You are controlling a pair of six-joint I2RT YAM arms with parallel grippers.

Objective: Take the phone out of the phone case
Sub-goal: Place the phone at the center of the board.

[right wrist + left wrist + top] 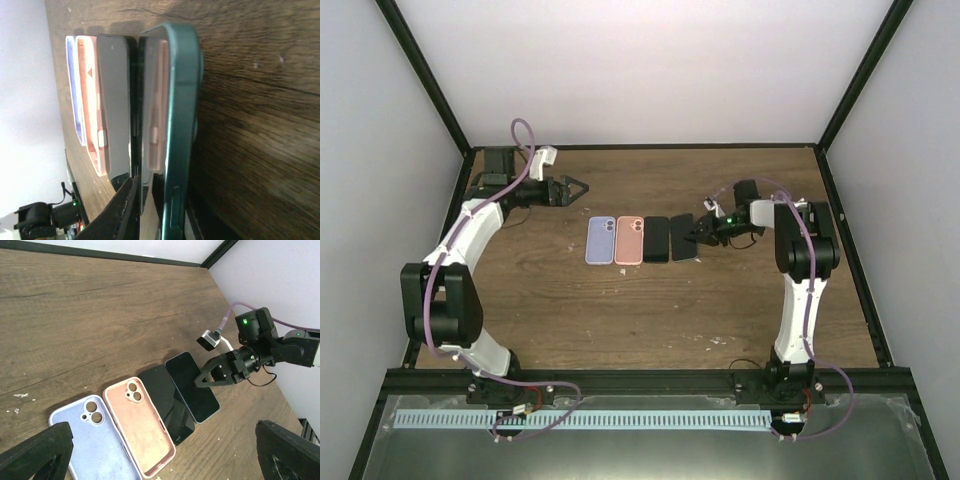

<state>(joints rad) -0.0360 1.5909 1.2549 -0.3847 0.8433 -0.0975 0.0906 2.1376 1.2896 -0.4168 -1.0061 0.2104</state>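
The phone sits in a teal phone case [684, 238] at the right end of a row on the wooden table, with its right side tipped up a little. My right gripper [699, 236] pinches that raised side. In the right wrist view one finger [124, 207] lies on the screen and the other sits behind the case's teal rim [176, 130]. The left wrist view shows the same cased phone [192, 387] under the right gripper [201, 381]. My left gripper [575, 188] hangs open and empty at the back left, well away from the row.
Three things lie left of the cased phone: a bare black phone [657, 240], an empty pink case [630, 240] and an empty lavender case [600, 240]. Black frame posts and white walls border the table on both sides.
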